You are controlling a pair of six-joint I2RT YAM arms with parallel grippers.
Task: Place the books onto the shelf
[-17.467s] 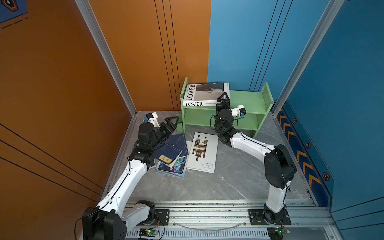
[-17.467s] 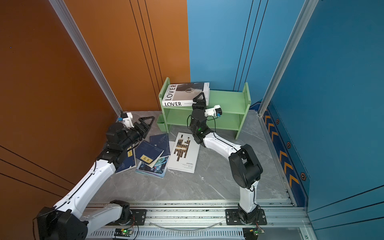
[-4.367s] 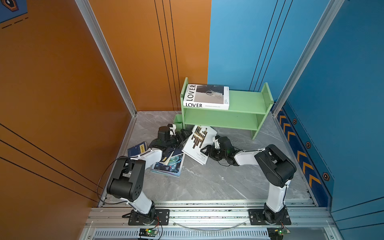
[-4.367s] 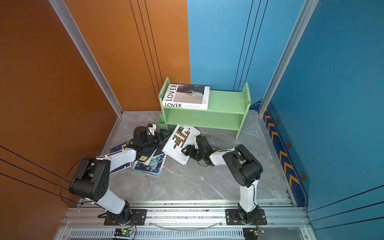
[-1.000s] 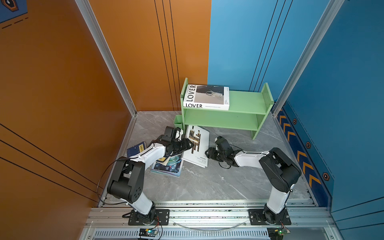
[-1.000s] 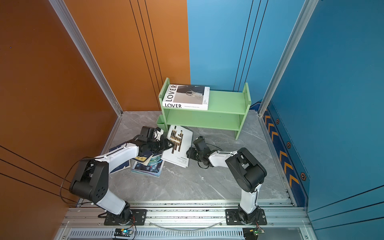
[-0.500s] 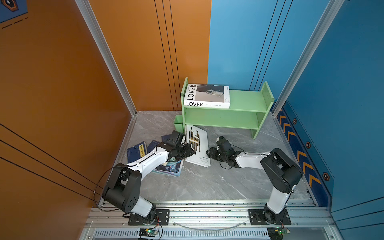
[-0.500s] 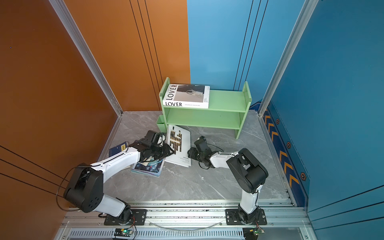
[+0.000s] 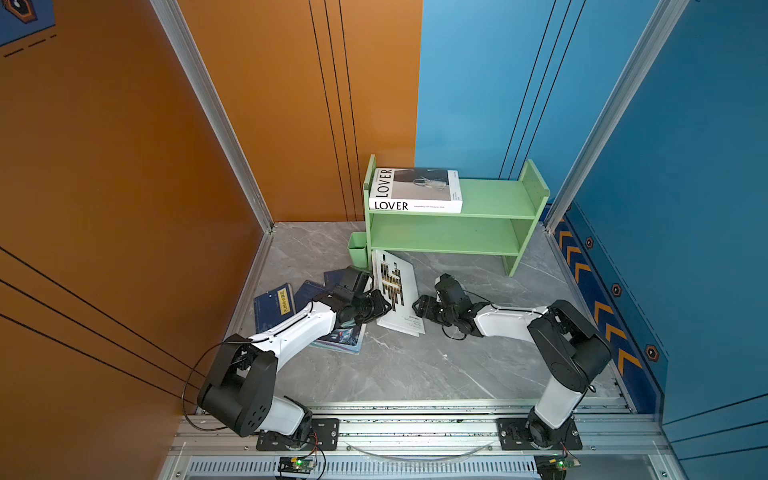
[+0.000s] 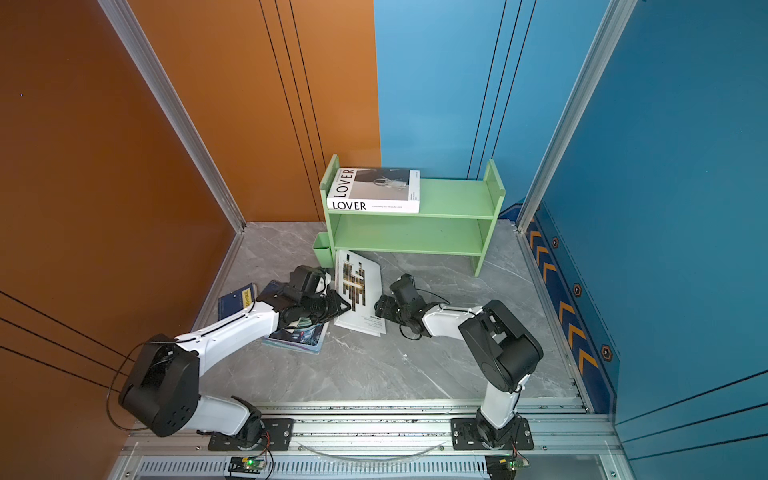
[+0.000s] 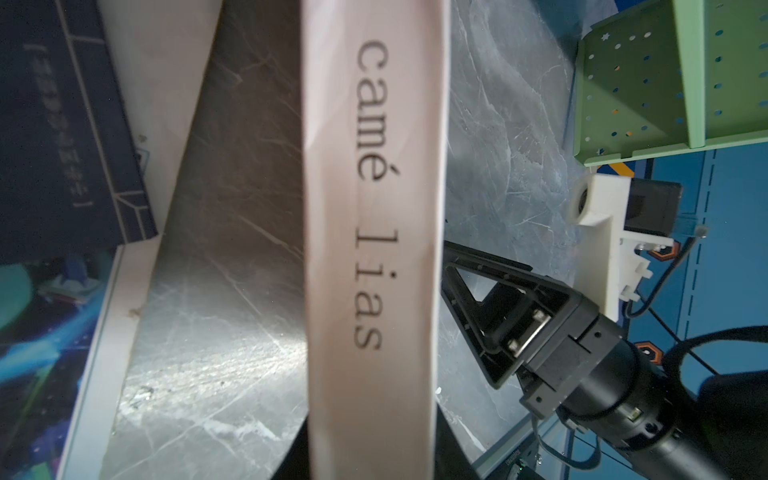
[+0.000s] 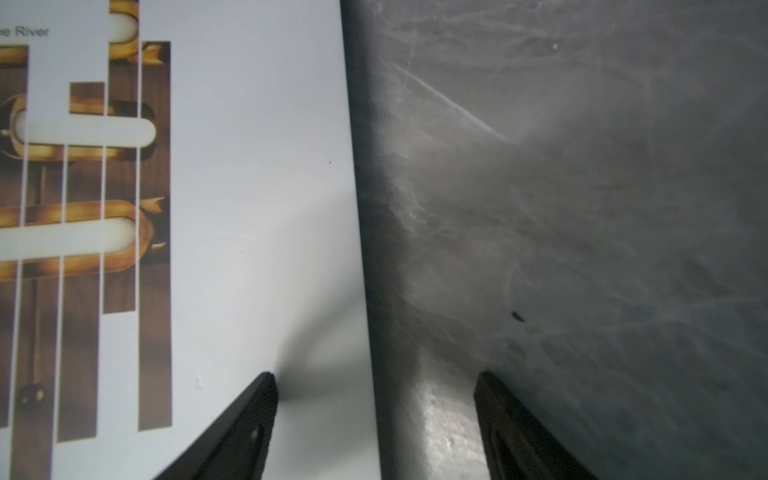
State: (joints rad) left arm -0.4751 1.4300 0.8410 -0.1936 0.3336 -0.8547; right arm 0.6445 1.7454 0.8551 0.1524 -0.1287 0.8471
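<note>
- Left gripper [image 9: 386, 308] is pinching the white camélias book [image 9: 397, 291] by its spine, on the floor before the shelf [image 9: 490, 197].
- Right gripper [image 12: 376, 376] is sitting spread astride its other edge.
- LOVER book [image 9: 415, 191] is lying on the top tier.

Grey floor [image 9: 415, 374] bears a green shelf [image 9: 490, 195] beyond left gripper [image 9: 385, 307] and right gripper [image 9: 418, 310], a white book [image 9: 409, 286] between them.

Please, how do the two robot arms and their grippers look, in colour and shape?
Both the left arm and the right arm have white shells with bulky black joint housings. The left gripper and right gripper are black, with triangular open-frame fingers. A white camera mount sits on the right wrist; a thin black cable loops beside the left shoulder.
</note>
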